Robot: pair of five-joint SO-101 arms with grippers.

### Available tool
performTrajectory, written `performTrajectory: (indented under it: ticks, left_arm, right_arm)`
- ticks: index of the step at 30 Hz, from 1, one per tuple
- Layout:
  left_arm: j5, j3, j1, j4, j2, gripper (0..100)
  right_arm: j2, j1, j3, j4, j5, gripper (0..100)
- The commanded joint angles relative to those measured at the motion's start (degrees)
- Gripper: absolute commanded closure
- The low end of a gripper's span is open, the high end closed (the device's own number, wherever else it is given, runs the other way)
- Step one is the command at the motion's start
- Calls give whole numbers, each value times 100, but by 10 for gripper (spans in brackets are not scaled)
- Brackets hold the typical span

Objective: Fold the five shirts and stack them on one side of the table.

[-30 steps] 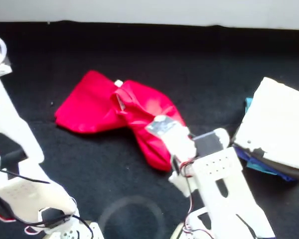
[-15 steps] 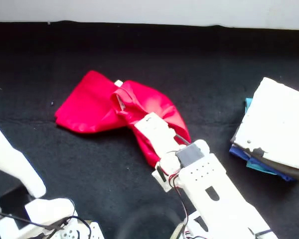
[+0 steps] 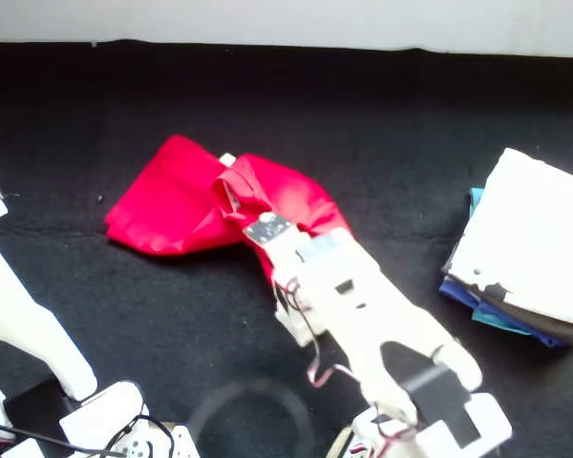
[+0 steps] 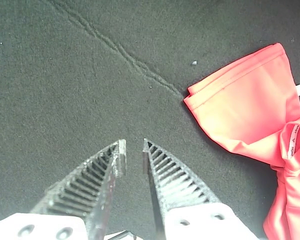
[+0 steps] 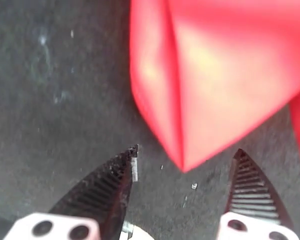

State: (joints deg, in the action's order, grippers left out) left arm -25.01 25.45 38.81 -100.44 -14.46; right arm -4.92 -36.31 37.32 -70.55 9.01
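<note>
1 table (image 3: 363, 114): black cloth surface, with 1 pale wall (image 3: 286, 19) along the far edge.
2 arms, white: right arm (image 3: 363, 305) stretched from the near edge to the red shirt (image 3: 172, 205); left arm (image 3: 19, 315) at the left edge.
1 red shirt: unfolded, crumpled, left of centre.
1 stack of folded shirts (image 3: 540, 239): at the right edge, well apart from the red shirt; white on top, with grey, teal and blue edges beneath.
1 right gripper (image 5: 187, 150): spread wide, gripping nothing, 1 corner of the red shirt between its tips.
1 left gripper (image 4: 134, 143): parted by a narrow gap, empty, above bare cloth near the red shirt.
</note>
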Motion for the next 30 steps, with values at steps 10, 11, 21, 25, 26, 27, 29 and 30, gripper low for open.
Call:
performTrajectory:
  ticks: [10, 11, 21, 25, 26, 27, 29, 30]
  left_arm:
    - [18, -40, 31, -9, -198, 925]
    - [18, -40, 31, -9, -198, 925]
    - [18, -48, 22, -18, -154, 925]
    - [18, -57, -22, -18, -145, 924]
    - [18, -57, -40, -18, -145, 924]
    - [18, -66, -101, -18, -136, 924]
    - [18, -268, -242, 0, -145, 924]
    - [18, -400, -382, 0, -145, 924]
  right_arm:
    - [1253, -4, -1376, 66, -18, 841]
    - [1332, -4, -1508, 48, -9, 899]
    - [1349, 57, -2651, -927, 325, 990]
    - [831, 321, -3354, -1692, 598, 990]
    - [673, 426, -3565, -1877, 651, 990]
    - [514, 541, -3793, -2053, 703, 990]
    - [207, 787, -4303, -2387, 862, 990]
    - [57, 919, -4585, -2545, 932, 990]
